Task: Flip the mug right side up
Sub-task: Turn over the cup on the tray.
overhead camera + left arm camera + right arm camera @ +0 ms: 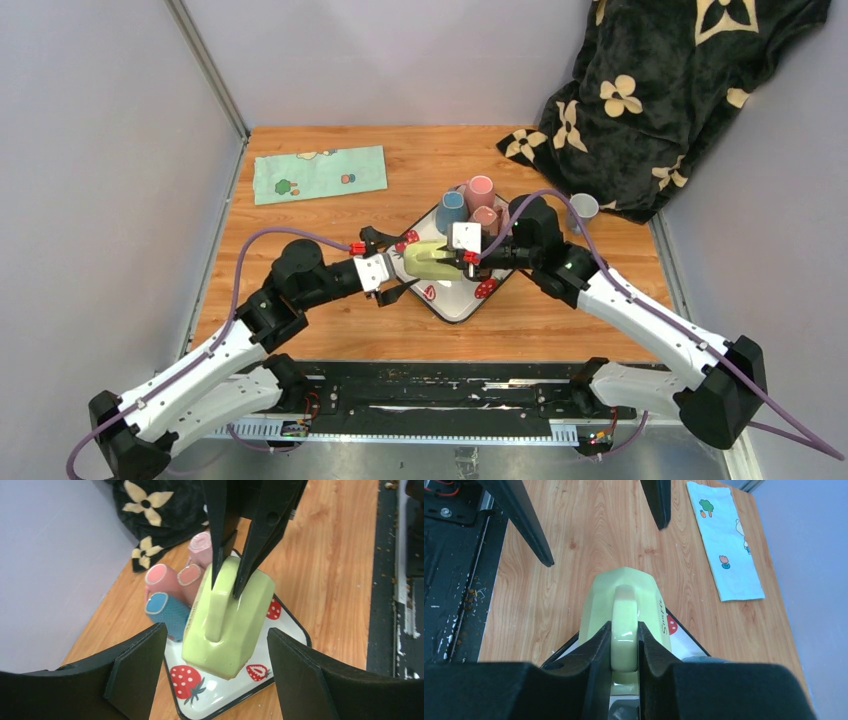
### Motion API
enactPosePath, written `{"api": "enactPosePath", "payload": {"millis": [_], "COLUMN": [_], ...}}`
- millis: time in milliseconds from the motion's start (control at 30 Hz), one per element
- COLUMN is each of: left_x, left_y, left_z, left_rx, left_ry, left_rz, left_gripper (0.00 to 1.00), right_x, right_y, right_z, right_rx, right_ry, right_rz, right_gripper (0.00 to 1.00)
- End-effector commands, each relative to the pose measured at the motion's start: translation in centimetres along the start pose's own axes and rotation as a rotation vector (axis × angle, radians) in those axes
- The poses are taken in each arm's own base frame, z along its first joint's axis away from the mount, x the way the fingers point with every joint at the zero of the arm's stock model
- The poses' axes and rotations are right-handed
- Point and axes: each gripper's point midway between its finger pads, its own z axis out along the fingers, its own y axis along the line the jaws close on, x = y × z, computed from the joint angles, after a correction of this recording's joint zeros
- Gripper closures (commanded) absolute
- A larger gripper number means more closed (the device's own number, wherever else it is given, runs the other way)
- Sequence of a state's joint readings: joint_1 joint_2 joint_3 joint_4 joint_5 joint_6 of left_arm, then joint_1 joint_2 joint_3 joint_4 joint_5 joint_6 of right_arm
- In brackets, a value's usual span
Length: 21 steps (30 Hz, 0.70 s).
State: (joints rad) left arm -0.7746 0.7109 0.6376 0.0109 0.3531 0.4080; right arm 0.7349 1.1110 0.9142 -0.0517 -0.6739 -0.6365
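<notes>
A light green mug [428,262] lies on its side over the white strawberry tray [452,303], handle upward. My right gripper [625,635] is shut on the mug's handle [624,619]; in the left wrist view its two black fingers [218,535] clamp the handle [220,605]. My left gripper [215,670] is open, its fingers spread wide on either side of the mug's [227,625] near end, not touching it. In the top view the left gripper [392,270] sits just left of the mug.
Pink and blue cups [468,205] stand at the tray's far end, also in the left wrist view [172,587]. A grey cup [582,208] stands by the black flowered cloth [650,90] at back right. A light green printed cloth [320,172] lies at back left.
</notes>
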Motion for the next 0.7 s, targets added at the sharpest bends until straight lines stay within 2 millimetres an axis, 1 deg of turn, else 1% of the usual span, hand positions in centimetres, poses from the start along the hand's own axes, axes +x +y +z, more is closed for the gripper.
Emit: {"api": "enactPosePath", "payload": {"millis": [0, 33, 67, 133, 233, 367, 433, 500, 667], "left_x": [-1.4, -1.5, -1.4, -1.3, -1.2, -0.8, -0.8, -0.8, -0.6], "left_y": [-1.6, -1.8, -1.9, -1.8, -1.5, -1.5, -1.6, -1.7, -2.0], "left_z": [1.0, 1.2, 1.5, 2.0, 2.3, 2.8, 2.9, 2.9, 3.3], "left_rx": [0.141, 0.158, 0.169, 0.174, 0.167, 0.173, 0.179, 0.189, 0.223], "left_ry": [-0.032, -0.033, -0.031, -0.025, -0.024, -0.009, -0.008, -0.007, 0.006], "left_rz": [0.026, 0.021, 0.018, 0.016, 0.016, 0.01, 0.006, 0.01, 0.009], "left_gripper": [0.21, 0.22, 0.23, 0.24, 0.27, 0.31, 0.32, 0.32, 0.4], "right_x": [-4.0, -4.2, -3.8, -3.9, -4.3, -4.4, -5.0, -5.2, -5.4], "right_y": [-0.2, -0.2, 0.3, 0.4, 0.7, 1.2, 0.9, 1.0, 1.1], "right_z": [-0.7, -0.8, -0.8, -0.9, -1.1, -1.2, -1.3, -1.5, -1.6], "right_rx": [-0.016, -0.018, -0.038, -0.04, -0.048, -0.061, -0.042, -0.04, -0.048], "right_ry": [-0.13, -0.137, -0.123, -0.129, -0.153, -0.167, -0.187, -0.196, -0.208], "right_rz": [-0.221, -0.237, -0.229, -0.239, -0.249, -0.253, -0.276, -0.284, -0.29], "right_gripper": [1.0, 1.0, 1.0, 1.0, 1.0, 1.0, 1.0, 1.0, 1.0]}}
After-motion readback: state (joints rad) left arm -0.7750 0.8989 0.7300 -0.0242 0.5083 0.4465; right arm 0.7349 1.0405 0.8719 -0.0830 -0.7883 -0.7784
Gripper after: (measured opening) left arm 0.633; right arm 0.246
